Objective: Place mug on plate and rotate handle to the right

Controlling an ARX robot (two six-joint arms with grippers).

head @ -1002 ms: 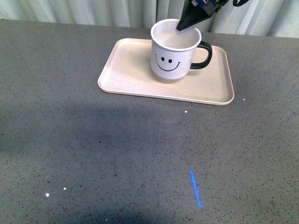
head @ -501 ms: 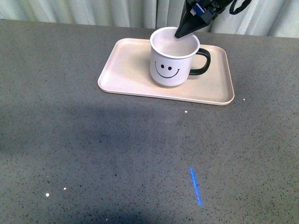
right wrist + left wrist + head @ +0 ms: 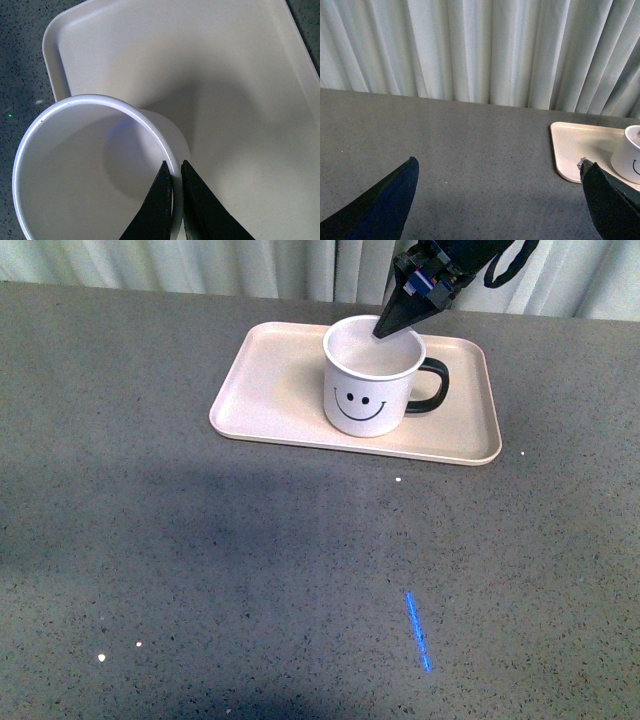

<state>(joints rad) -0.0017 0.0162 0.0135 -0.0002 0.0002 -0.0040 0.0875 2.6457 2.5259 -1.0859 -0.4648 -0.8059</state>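
Front view: the mug (image 3: 372, 380) sits lower in the picture than a second ago, its base now down at the plate (image 3: 270, 380), right of the plate's middle. The smiley faces the camera and the handle (image 3: 432, 387) points right, as before. The right fingers (image 3: 400, 310) come down from behind onto the far right part of the rim. The tabletop (image 3: 200, 570) is speckled grey with a short blue streak (image 3: 417, 632) and a few white specks. Pale curtains (image 3: 200, 265) hang behind.

Left wrist view: the left fingers (image 3: 385, 205) are spread wide over bare tabletop and grasp nothing. The plate's corner and the mug show at one edge, with curtains beyond.

Right wrist view: the right fingers (image 3: 197, 210) are pinched on the mug's wall, one inside the rim and one outside, above the plate.
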